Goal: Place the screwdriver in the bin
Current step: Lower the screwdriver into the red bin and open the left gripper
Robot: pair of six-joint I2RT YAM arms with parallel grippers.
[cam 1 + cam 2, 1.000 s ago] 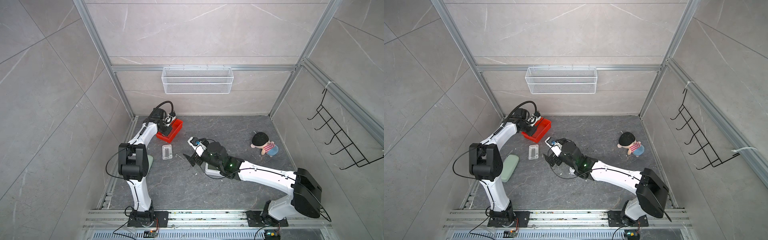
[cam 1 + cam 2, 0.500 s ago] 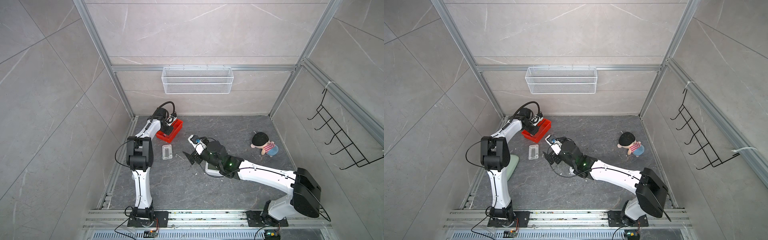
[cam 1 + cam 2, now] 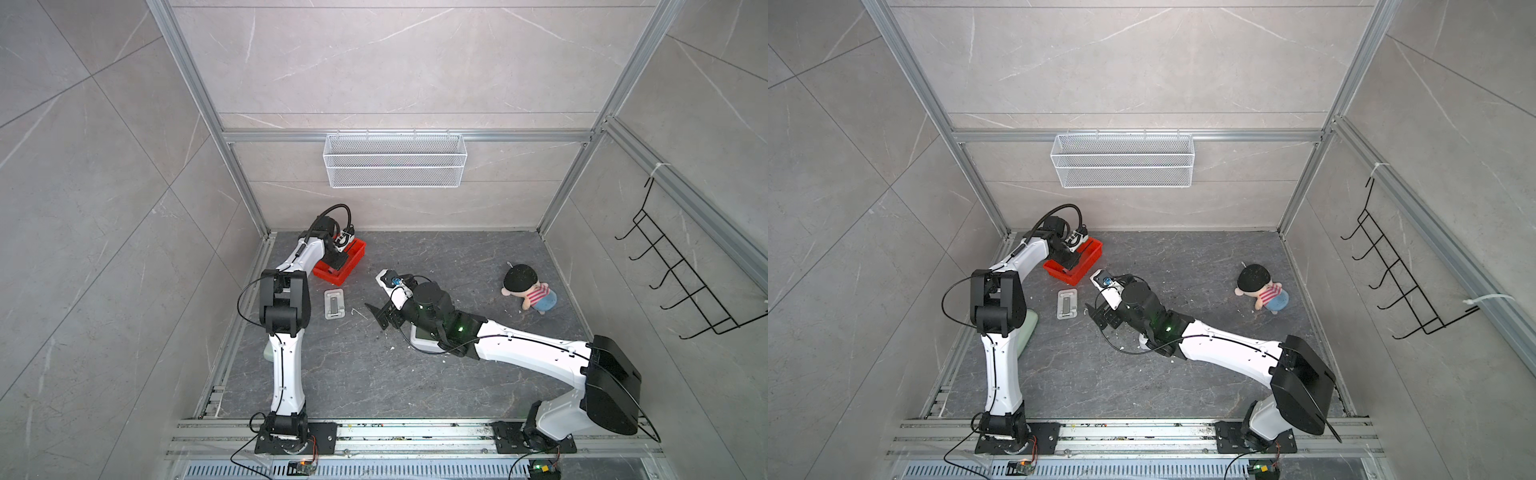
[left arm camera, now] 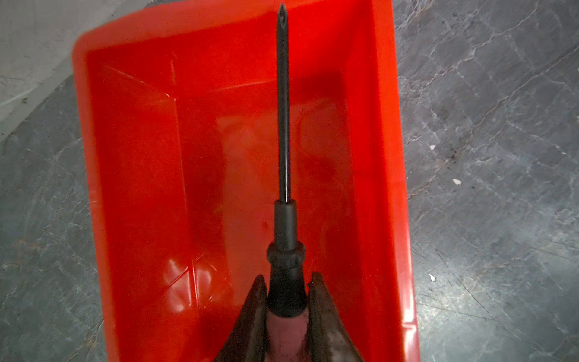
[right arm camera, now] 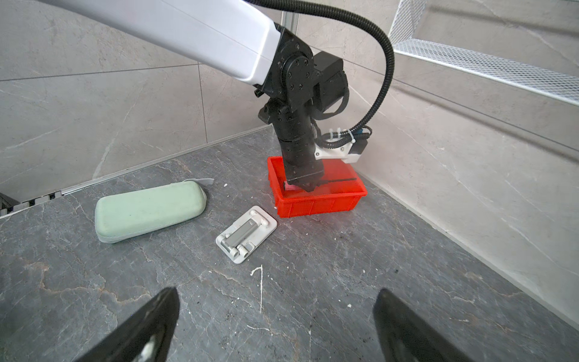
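Robot test cell: tiled walls, aluminium frame (image 3: 582,174)

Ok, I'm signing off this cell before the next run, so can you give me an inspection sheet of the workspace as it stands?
Surface: dark stone-look floor, with small white specks.
Job's things: screwdriver held over the red bin, not yet released.
Clutter: green case, white phone stand, doll.
Claws: left claw shut on the screwdriver handle; right claw open, holding nothing, above the floor.
Cables: black hose loops over the left wrist.
Surroundings: white wire basket on the back wall, black hook rack on the side wall.
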